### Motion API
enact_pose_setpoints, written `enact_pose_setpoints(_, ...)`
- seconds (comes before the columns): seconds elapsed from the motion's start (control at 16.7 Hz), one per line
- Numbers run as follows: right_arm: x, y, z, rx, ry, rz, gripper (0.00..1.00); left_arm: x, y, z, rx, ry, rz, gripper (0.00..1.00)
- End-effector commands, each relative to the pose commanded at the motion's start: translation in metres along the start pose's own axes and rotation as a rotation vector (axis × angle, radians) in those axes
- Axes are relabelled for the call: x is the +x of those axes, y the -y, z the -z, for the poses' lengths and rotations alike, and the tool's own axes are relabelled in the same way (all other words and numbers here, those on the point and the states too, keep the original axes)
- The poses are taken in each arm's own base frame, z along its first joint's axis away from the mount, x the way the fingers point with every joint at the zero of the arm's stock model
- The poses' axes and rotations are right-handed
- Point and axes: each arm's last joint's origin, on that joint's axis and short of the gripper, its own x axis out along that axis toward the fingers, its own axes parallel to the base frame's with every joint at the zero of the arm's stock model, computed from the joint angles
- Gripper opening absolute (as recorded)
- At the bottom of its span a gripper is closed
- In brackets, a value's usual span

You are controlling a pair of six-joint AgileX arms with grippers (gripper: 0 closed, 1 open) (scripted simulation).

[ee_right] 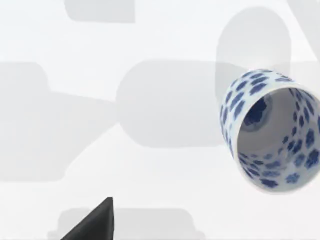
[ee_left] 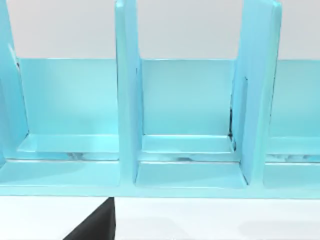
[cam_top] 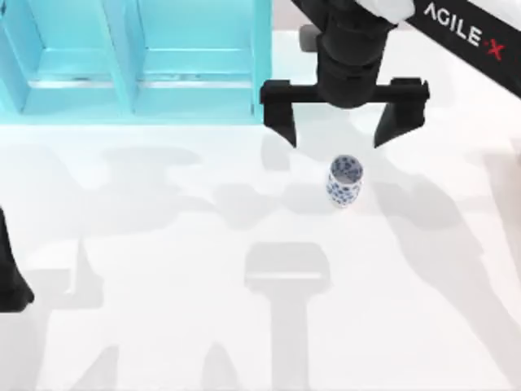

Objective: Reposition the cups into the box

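**Right gripper spread above patterned cup; box compartments unfilled**

Right gripper [cam_top: 338,130]: fingers spread wide, holding nothing. The patterned cup [cam_top: 344,182] stands upright on the worktop [cam_top: 163,244] just beyond the fingertips, roughly centred between them and a little toward the right finger, not touching either.

Handling, as a judgement: looks like a small, thin-walled glazed cup, so rigid, light, probably slick and easily tipped. Best hold appears to be across the outer wall at mid-height, one finger either side, closed gently; a rim pinch risks it slipping.

Appearance: slim and white, scattered dark blue blotches outside and in; the right wrist view looks into its open mouth [ee_right: 272,130].

Behind the fingers, on the side away from the cup: the turquoise box [cam_top: 130,57], upright dividers, the compartments in view holding nothing.

Left gripper [cam_top: 10,277] parked well off to the left; cannot tell its fingers' state.
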Motion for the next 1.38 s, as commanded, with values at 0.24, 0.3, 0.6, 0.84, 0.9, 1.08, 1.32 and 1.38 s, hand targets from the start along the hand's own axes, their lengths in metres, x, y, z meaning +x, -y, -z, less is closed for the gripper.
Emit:
enact_pose_setpoints(0.24, 0.049, -0.002, -0.002, 0.001, 0.01, -0.007, 1.0, 0.0, 0.0, 0.0, 0.0, 0.0, 0.0, 1.0)
enact_pose_setpoints(0.3, 0.061, -0.001, -0.001, 0.001, 0.009, -0.006, 1.0, 0.0, 0.0, 0.0, 0.0, 0.0, 0.0, 1.0)
enact_pose_setpoints(0.6, 0.081, 0.0, 0.002, 0.0, 0.003, -0.002, 1.0, 0.0, 0.0, 0.0, 0.0, 0.0, 0.0, 1.0)
enact_pose_setpoints(0.84, 0.081, 0.0, 0.002, 0.0, 0.003, -0.002, 0.85, 0.0, 0.0, 0.0, 0.0, 0.0, 0.0, 1.0)
enact_pose_setpoints(0.9, 0.081, 0.0, 0.002, 0.0, 0.003, -0.002, 0.77, 0.0, 0.0, 0.0, 0.0, 0.0, 0.0, 1.0)
enact_pose_setpoints(1.08, 0.081, 0.0, 0.002, 0.0, 0.003, -0.002, 0.55, 0.0, 0.0, 0.0, 0.0, 0.0, 0.0, 1.0)
enact_pose_setpoints(1.32, 0.081, 0.0, 0.002, 0.0, 0.003, -0.002, 0.25, 0.0, 0.0, 0.0, 0.0, 0.0, 0.0, 1.0)
enact_pose_setpoints(1.38, 0.081, 0.0, 0.002, 0.0, 0.003, -0.002, 0.17, 0.0, 0.0, 0.0, 0.0, 0.0, 0.0, 1.0)
